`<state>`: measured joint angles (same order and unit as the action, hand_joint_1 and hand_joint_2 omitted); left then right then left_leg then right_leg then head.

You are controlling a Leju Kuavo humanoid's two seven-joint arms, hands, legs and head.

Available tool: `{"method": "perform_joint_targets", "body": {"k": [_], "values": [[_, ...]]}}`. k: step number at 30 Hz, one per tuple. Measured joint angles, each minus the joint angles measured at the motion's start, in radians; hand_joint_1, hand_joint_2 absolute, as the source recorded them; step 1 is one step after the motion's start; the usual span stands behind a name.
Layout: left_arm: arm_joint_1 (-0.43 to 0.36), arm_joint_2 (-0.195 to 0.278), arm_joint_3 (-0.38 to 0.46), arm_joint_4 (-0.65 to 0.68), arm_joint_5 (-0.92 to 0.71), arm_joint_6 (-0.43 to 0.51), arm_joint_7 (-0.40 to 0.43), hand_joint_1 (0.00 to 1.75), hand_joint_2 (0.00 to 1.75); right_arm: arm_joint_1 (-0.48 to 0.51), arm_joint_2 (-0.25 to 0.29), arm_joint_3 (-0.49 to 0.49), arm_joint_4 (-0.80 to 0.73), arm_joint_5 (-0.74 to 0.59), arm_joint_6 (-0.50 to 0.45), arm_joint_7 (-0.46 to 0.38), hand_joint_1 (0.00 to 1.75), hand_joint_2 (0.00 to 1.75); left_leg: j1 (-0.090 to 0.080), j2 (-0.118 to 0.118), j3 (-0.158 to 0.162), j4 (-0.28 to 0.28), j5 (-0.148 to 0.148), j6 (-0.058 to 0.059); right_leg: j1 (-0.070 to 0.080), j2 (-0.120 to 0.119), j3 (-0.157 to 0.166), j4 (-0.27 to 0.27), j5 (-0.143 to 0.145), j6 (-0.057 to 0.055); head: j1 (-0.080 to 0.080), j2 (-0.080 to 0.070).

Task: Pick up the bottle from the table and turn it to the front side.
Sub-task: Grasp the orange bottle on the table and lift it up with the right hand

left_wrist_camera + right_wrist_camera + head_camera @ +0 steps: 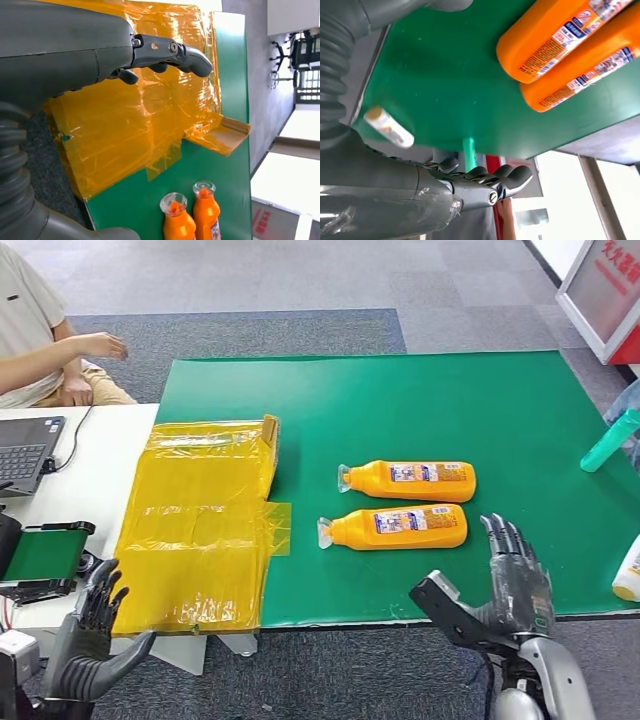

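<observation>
Lying side by side at the centre of the green mat-covered table (453, 400), two orange plastic bottles with clear caps are waiting, both with printed labels facing up and caps pointing toward nine o'clock. The nearer orange bottle (396, 528) is sitting just at eleven o'clock from the robot's right hand (513, 585), which is hovering at the table's near edge, released, fingers spread and holding nothing. That hand appears to be lining up for a reach, and the nearer bottle looks like the likely pick, since the farther orange bottle (411, 480) is lying just beyond it, close but apart.

Down at seven o'clock, the robot's left hand (90, 635) is hanging free as well, fingers apart and grasping nothing, off the near corner of a flattened cardboard box wrapped in yellow tape, lying at the mat's nine o'clock end.

Nothing is blocking the short path from the right hand to the nearer bottle. Off at three o'clock, a teal plastic bottle (610, 440) is lying at the table's edge, and a white bottle with a yellow cap (628, 575) is lying near the four o'clock corner. At ten o'clock a seated person (34, 340) is stretching an arm out beside a white desk carrying a dark laptop (26, 450), well apart from the bottles.
</observation>
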<state>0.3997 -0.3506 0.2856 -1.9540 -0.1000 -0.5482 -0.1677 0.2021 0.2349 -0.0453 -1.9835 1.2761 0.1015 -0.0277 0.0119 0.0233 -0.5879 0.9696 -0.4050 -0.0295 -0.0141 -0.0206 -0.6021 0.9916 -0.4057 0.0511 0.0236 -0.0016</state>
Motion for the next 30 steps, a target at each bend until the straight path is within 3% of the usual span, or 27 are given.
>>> {"method": "perform_joint_targets", "body": {"k": [9, 30], "values": [[-0.041, 0.014, -0.029, 0.067, -0.009, 0.012, -0.009, 0.00, 1.75, -0.104, -0.123, 0.130, 0.191, 0.253, -0.017, 0.052, 0.00, 1.75, 0.000, 0.000, 0.000, 0.000, 0.000, 0.000, 0.000, 0.000, 0.000, 0.000, 0.001, 0.000, 0.000, 0.000], [-0.068, 0.047, -0.075, 0.144, -0.002, 0.046, -0.013, 0.00, 1.75, -0.358, -0.311, 0.343, 0.564, 0.256, 0.023, 0.159, 0.00, 1.75, 0.000, 0.000, 0.000, 0.000, 0.001, 0.001, 0.000, 0.000, 0.000, 0.000, 0.001, 0.001, 0.000, 0.000]]}}
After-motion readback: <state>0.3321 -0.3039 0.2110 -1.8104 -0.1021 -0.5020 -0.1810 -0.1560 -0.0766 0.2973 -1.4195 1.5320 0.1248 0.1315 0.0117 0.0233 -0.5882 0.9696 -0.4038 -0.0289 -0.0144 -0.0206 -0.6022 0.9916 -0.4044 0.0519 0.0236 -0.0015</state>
